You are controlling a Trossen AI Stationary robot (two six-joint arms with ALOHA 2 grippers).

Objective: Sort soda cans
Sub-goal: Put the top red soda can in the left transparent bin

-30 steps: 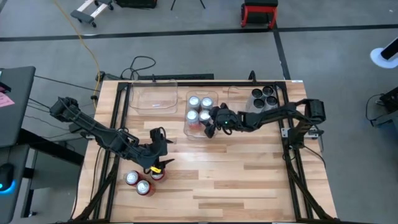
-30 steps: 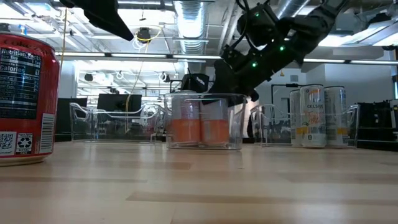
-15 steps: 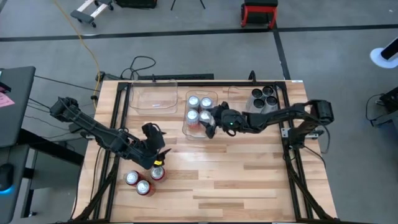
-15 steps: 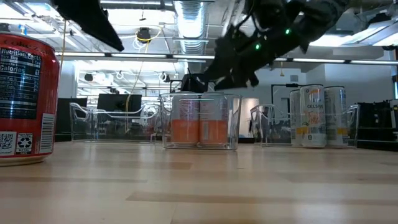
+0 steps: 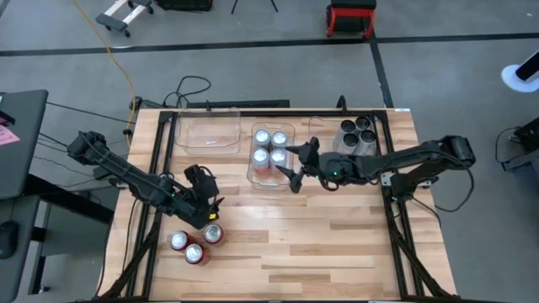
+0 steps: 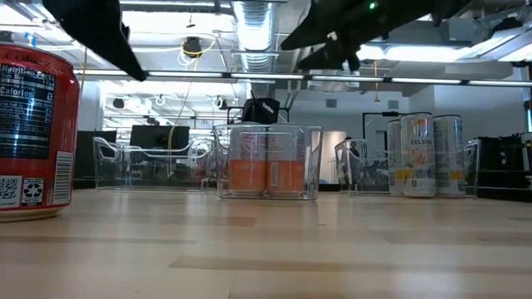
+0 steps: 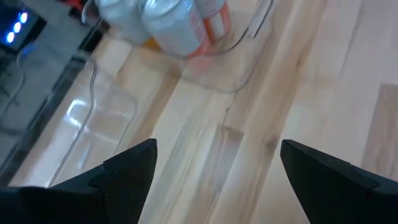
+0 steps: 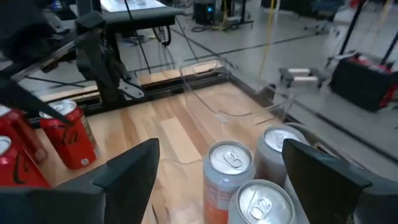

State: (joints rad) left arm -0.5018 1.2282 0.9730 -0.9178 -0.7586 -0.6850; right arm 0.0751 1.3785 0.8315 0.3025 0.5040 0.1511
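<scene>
Red can (image 6: 33, 133) "Calories" panel, "CELSIUS" cans (image 6: 418, 155)

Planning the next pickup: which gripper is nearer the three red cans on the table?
Left. The left gripper hovers right beside the red cans; the right gripper is over by the middle bin.

Right gripper (image 5: 294, 167) apparently released, rose from the middle bin (image 5: 253, 177).
</scene>
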